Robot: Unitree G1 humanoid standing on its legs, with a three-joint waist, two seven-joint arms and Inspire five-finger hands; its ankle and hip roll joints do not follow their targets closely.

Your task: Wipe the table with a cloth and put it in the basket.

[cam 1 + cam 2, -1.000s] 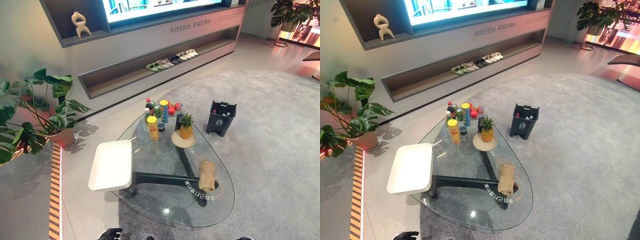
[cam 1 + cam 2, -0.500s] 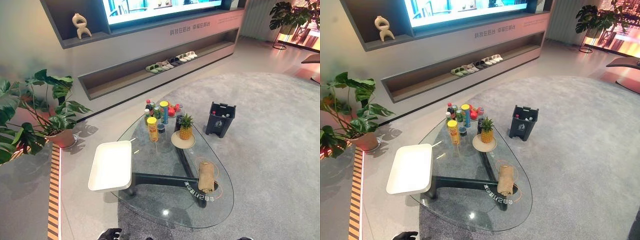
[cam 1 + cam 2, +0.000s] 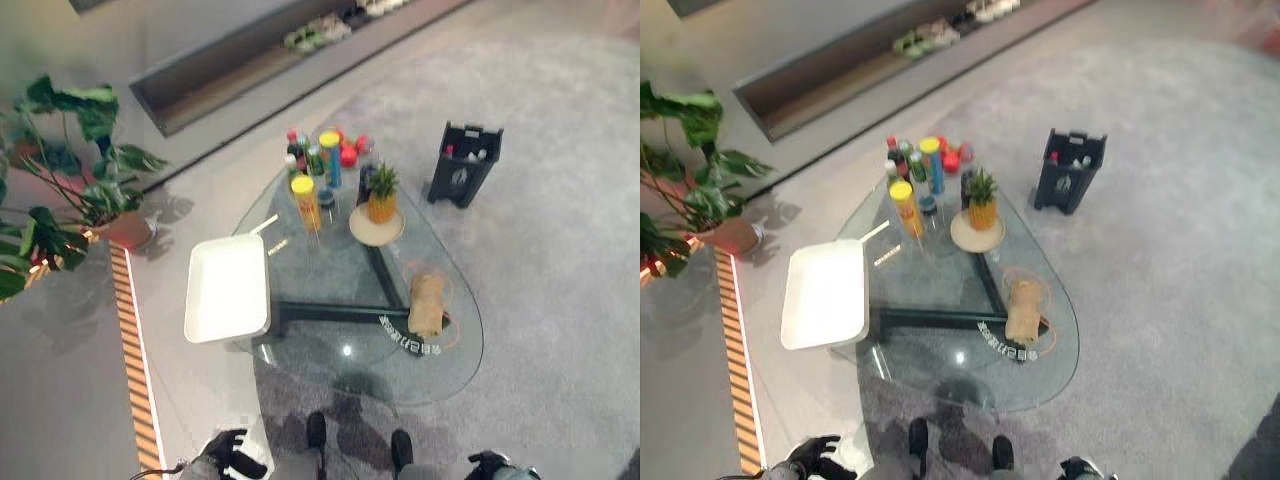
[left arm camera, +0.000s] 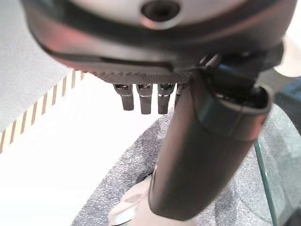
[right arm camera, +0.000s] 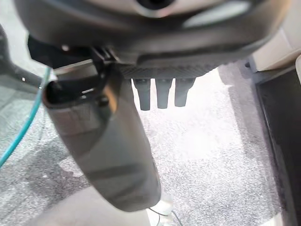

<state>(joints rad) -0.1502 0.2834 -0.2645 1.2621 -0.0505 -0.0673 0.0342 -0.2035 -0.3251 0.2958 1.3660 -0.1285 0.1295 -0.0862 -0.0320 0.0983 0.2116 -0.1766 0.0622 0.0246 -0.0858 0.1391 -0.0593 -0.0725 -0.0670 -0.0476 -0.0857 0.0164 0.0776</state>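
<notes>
View: tilted downward; objects unmoved.
Cloth: rolled tan cloth point(image 3: 427, 303) lay untouched on glass table point(image 3: 330, 372).
Hands: left hand point(image 4: 197, 141) and right hand point(image 5: 108, 141) hung relaxed, empty.
Stage: wiping not begun.

You are looking at a showroom-like living room: a glass tabletop point(image 3: 330, 280) stands on a grey carpet point(image 3: 560, 200), with a long low wall shelf point(image 3: 260, 60) holding pairs of shoes point(image 3: 320, 30). A large potted plant point(image 3: 70, 170) sits by an orange striped floor strip point(image 3: 135, 370), and a small black bin point(image 3: 463, 165) is beside the table.
</notes>
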